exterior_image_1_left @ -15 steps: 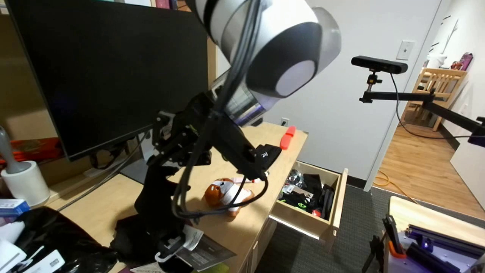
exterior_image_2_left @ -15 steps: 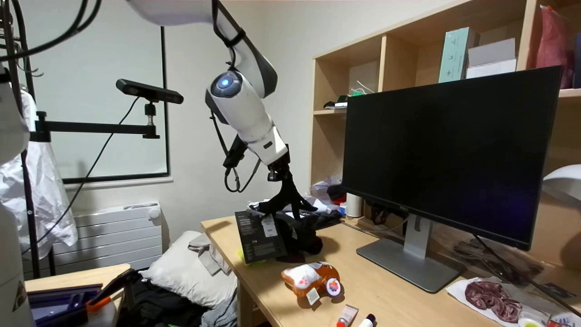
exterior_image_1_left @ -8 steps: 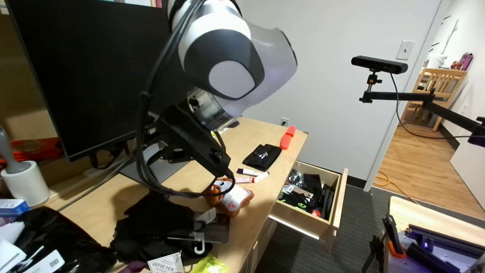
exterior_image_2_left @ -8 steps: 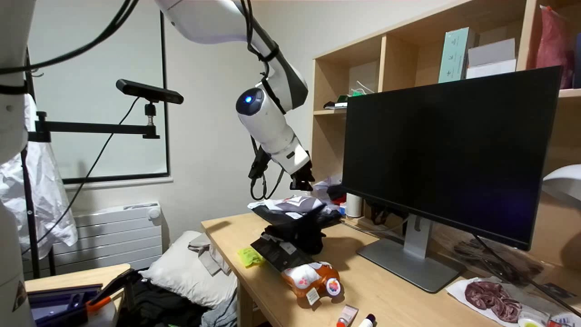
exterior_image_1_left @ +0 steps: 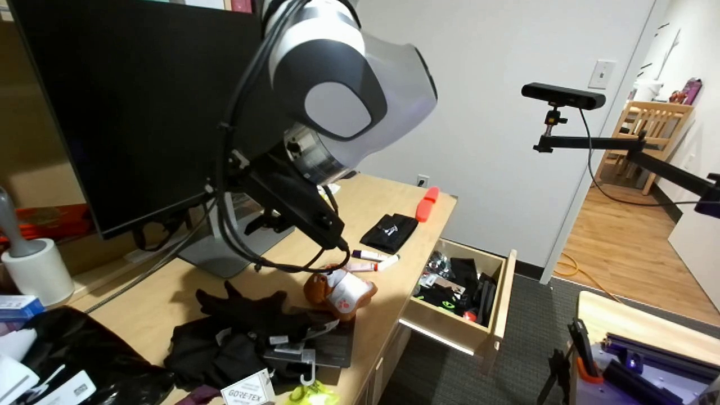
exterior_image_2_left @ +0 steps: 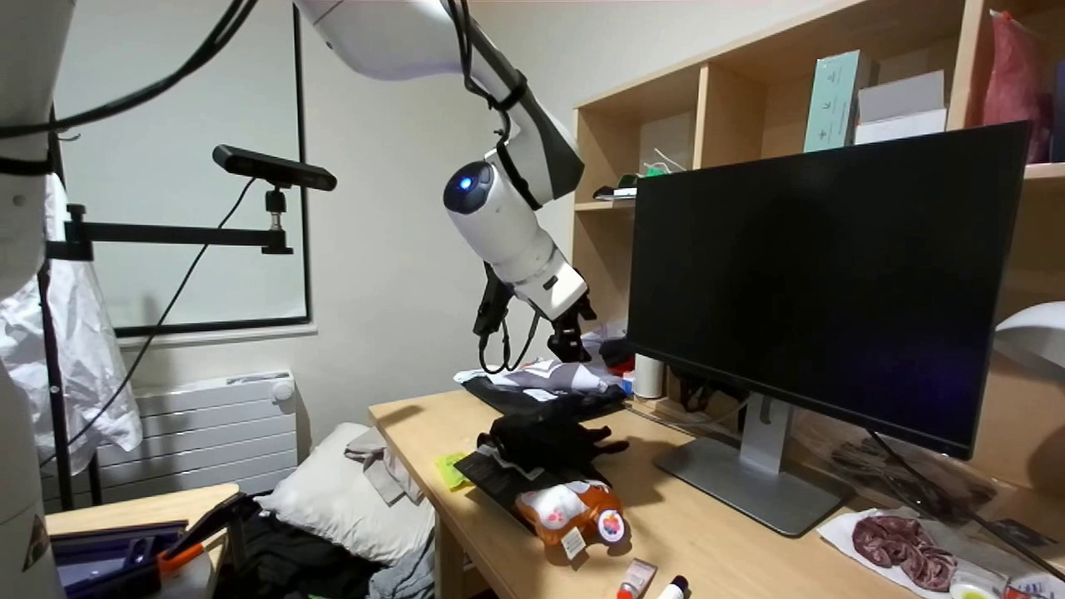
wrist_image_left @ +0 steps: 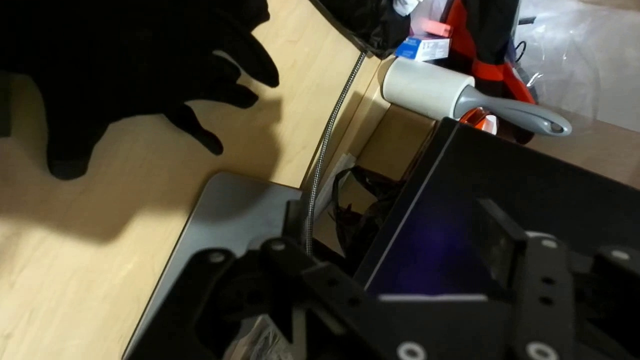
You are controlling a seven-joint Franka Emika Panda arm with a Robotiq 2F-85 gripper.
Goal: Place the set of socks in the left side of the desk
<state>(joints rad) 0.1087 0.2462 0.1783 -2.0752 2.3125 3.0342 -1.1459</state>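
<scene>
The set of socks, a black fabric bundle [exterior_image_1_left: 225, 337] with white labels and finger-like ends, lies on the light-wood desk [exterior_image_1_left: 129, 306] over a dark printed card. An exterior view shows the black bundle [exterior_image_2_left: 541, 441] near the desk's far end, beside a plush ball. Black fabric [wrist_image_left: 130, 65] also fills the upper left of the wrist view. My gripper [wrist_image_left: 397, 230] is open with nothing between its fingers. It hangs above the desk [exterior_image_2_left: 707, 532], apart from the socks and close to the monitor; in an exterior view the gripper [exterior_image_2_left: 582, 333] points down toward the monitor side.
The large monitor [exterior_image_2_left: 824, 283] stands close to my gripper, its grey base below. An orange-white plush ball [exterior_image_1_left: 340, 292], markers [exterior_image_1_left: 371, 261] and a black pouch [exterior_image_1_left: 389, 232] lie on the desk. A black plastic bag [exterior_image_1_left: 84, 360] sits beyond the socks. A drawer [exterior_image_1_left: 503, 298] is pulled out.
A second ago the black fabric hung from my gripper. It has been let go and has settled onto the desk, while the gripper has opened and moved across toward the monitor.
</scene>
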